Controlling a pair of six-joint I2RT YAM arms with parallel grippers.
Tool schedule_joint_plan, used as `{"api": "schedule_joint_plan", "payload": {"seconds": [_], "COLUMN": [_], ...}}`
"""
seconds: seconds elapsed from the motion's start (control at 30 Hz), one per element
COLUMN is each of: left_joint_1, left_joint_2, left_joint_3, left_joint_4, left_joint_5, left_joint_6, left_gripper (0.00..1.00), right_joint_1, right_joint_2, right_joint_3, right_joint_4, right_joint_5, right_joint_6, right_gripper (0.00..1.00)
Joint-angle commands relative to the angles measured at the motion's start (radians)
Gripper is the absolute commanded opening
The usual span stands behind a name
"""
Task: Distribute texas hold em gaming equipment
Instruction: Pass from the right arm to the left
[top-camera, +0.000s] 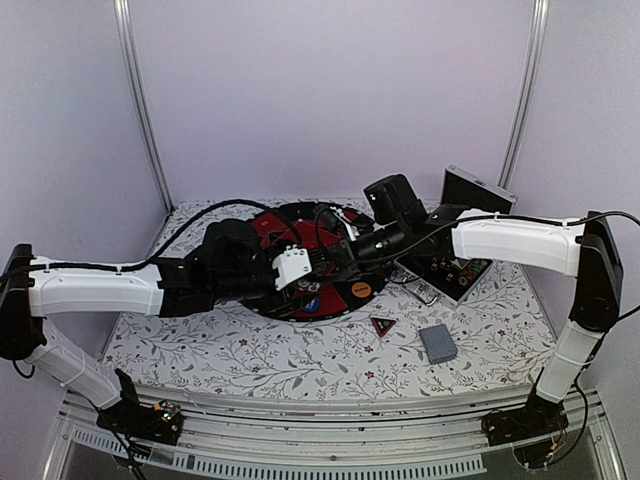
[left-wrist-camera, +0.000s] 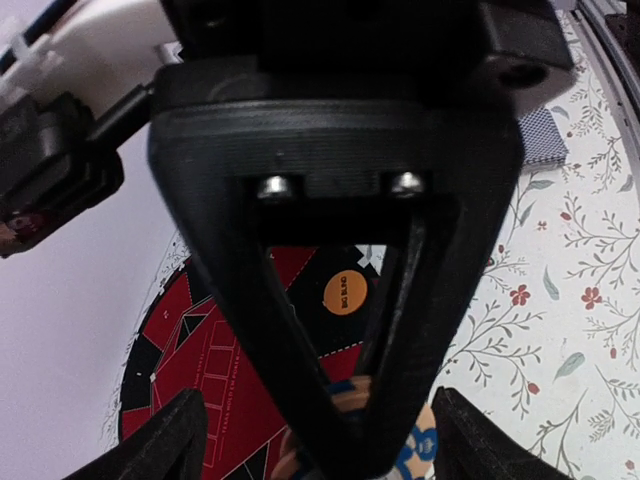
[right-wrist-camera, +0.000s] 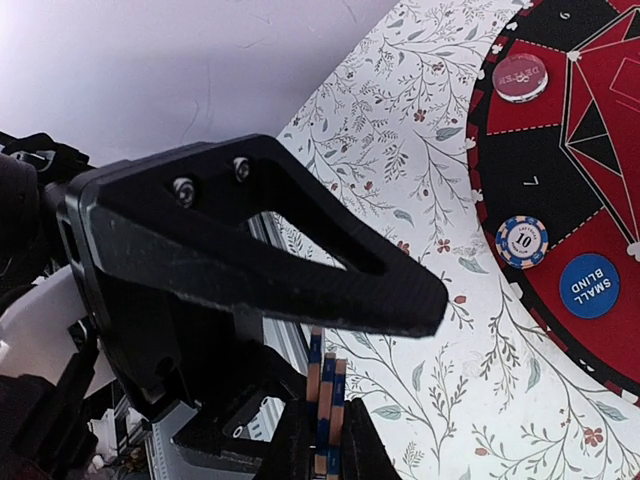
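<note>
The right end effector (right-wrist-camera: 327, 440) is clamped on a short stack of poker chips (right-wrist-camera: 325, 385). The chips stand on edge, and their striped rims show between its two fingers. The left end effector (left-wrist-camera: 322, 445) stands wide apart, one finger on either side of the right one's tip, and grips nothing that shows. Both hang over the round mat (top-camera: 272, 228) in the middle of the table (top-camera: 250, 350).

A single chip (right-wrist-camera: 523, 241), a blue disc (right-wrist-camera: 589, 285), an orange disc (left-wrist-camera: 345, 293) and a pale red disc (right-wrist-camera: 520, 77) lie flat on the mat. The triangular marker (top-camera: 383, 325) and the deck of cards (top-camera: 438, 343) rest on the table off the mat, near each other but apart.

The chips look stiff, light and smooth-faced. The stack probably holds together only because the fingers press on its outer faces. A pinch across the rims would likely let the middle chips slide out. A chip or disc lying flat offers only a thin rim, so the fingertips should come down on opposite sides of it, close to the surface. The cards are likely thin, bendy and slippery against each other, so the deck is best squeezed across its long edges as one block. The marker looks flat and rigid, and two of its edges should give a hold.
</note>
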Motion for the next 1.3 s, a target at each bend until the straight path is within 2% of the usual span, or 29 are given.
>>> {"api": "schedule_joint_plan", "payload": {"seconds": [0.0,0.13,0.27,0.33,0.43,0.7,0.83,0.97,1.07,1.23,1.27], "left_joint_1": [0.025,0.028,0.028,0.028,0.029,0.045,0.050,0.051,0.050,0.051,0.050], "left_joint_2": [-0.004,0.018,0.045,0.048,0.056,0.075,0.079,0.074,0.064,0.052,0.051], "left_joint_3": [0.015,0.019,0.041,0.041,0.046,0.060,0.072,0.069,0.063,0.050,0.047], "left_joint_4": [0.018,0.049,0.048,0.061,0.074,0.061,0.060,0.059,0.060,0.074,0.078], "left_joint_5": [-0.056,-0.091,-0.147,-0.170,-0.177,-0.102,-0.087,-0.079,-0.077,-0.086,-0.089], "left_joint_6": [-0.125,-0.277,-0.428,-0.474,-0.507,-0.537,-0.536,-0.508,-0.490,-0.473,-0.470], "left_gripper": [0.78,0.78,0.82,0.82,0.78,0.63,0.52,0.34,0.25,0.17,0.18], "right_joint_1": [-0.022,-0.024,-0.025,-0.023,-0.022,-0.018,-0.013,-0.013,-0.014,-0.014,-0.013], "right_joint_2": [-0.027,-0.032,-0.044,-0.047,-0.049,-0.054,-0.042,-0.044,-0.040,-0.030,-0.028], "right_joint_3": [-0.024,-0.032,-0.095,-0.128,-0.139,-0.138,-0.131,-0.134,-0.133,-0.126,-0.124], "right_joint_4": [0.031,0.071,0.253,0.321,0.337,0.326,0.322,0.316,0.310,0.304,0.305], "right_joint_5": [0.015,0.062,0.063,0.069,0.107,0.104,0.097,0.111,0.115,0.110,0.108], "right_joint_6": [0.029,0.092,0.222,0.290,0.322,0.318,0.318,0.315,0.313,0.310,0.308], "right_gripper": [0.02,0.02,0.02,0.02,0.02,0.02,0.02,0.02,0.02,0.02,0.02]}}
